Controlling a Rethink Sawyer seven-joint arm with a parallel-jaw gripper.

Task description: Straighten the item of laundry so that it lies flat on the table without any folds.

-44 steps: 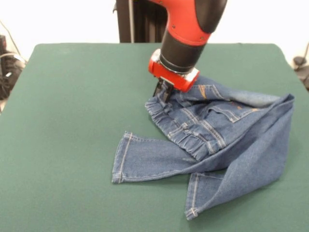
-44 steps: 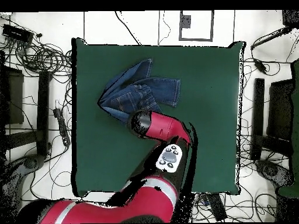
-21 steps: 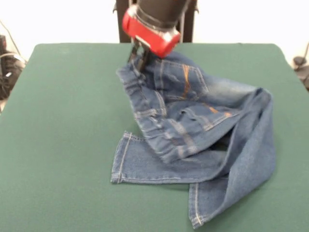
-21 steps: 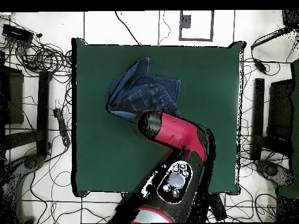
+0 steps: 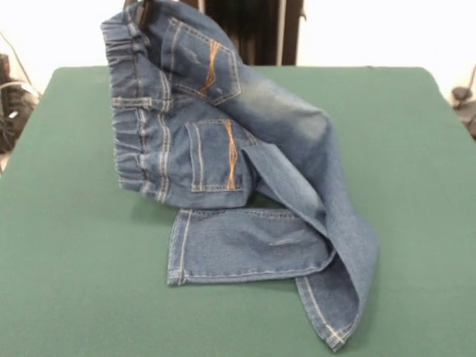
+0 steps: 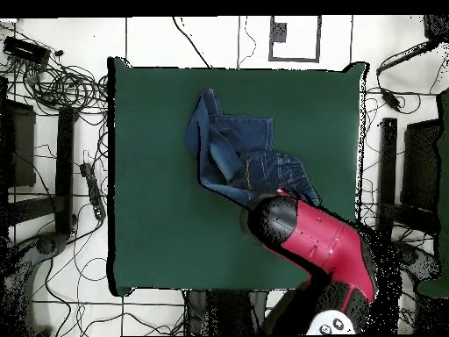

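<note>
The blue denim jeans hang by the waistband corner from my gripper at the top edge of the front view. The waistband and both orange-stitched back pockets are raised and face the camera. The two legs trail down onto the green table. One leg lies folded across under the other, with its hem pointing left. In the overhead view the jeans are bunched in the middle of the table. There my red and black arm covers the gripper.
The dark pedestal stands behind the table's far side. Cables and equipment lie on the floor around the table. Bare green cloth lies on all sides of the jeans.
</note>
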